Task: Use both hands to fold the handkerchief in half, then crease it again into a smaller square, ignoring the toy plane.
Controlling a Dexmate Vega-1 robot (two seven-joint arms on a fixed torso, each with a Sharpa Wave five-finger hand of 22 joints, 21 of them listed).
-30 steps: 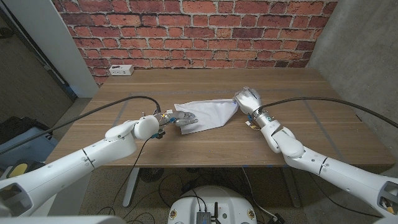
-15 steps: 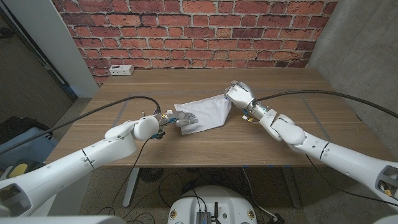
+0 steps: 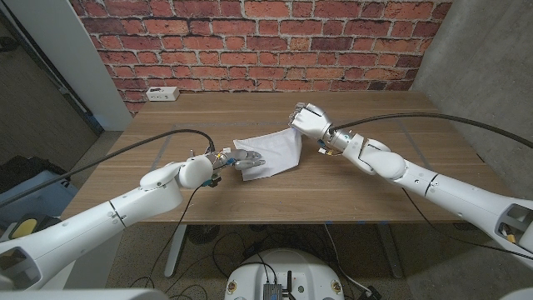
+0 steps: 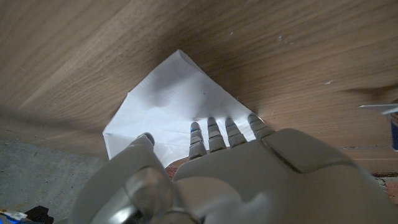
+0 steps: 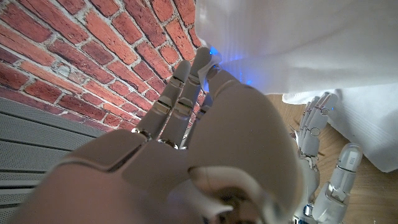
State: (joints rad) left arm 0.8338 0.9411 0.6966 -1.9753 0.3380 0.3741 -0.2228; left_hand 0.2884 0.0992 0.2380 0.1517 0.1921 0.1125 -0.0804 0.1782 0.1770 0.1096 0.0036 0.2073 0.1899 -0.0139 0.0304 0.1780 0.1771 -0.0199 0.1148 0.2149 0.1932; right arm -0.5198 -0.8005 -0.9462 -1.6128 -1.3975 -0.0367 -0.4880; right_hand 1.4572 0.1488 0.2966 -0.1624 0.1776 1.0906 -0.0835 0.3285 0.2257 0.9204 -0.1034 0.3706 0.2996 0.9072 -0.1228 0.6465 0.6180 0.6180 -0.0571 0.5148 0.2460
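The white handkerchief (image 3: 275,152) lies rumpled at the middle of the wooden table (image 3: 400,175). My left hand (image 3: 243,162) presses its fingertips on the cloth's near left part, fingers stretched out over the handkerchief (image 4: 171,106). My right hand (image 3: 306,119) grips the cloth's right corner and holds it lifted above the table, over the cloth's far right edge. In the right wrist view the handkerchief (image 5: 298,37) hangs from my right hand (image 5: 205,124), with the left hand's fingers (image 5: 314,134) beneath it. The small blue and white bits beside the left hand are its own wrist connectors and wiring.
A white power strip (image 3: 161,94) lies at the table's far left corner. A brick wall (image 3: 266,42) stands behind the table. Black cables trail from both arms across the tabletop.
My right hand has carried the cloth's right corner up and to the left, drawing the handkerchief narrower. The left hand has stayed on the cloth's left part.
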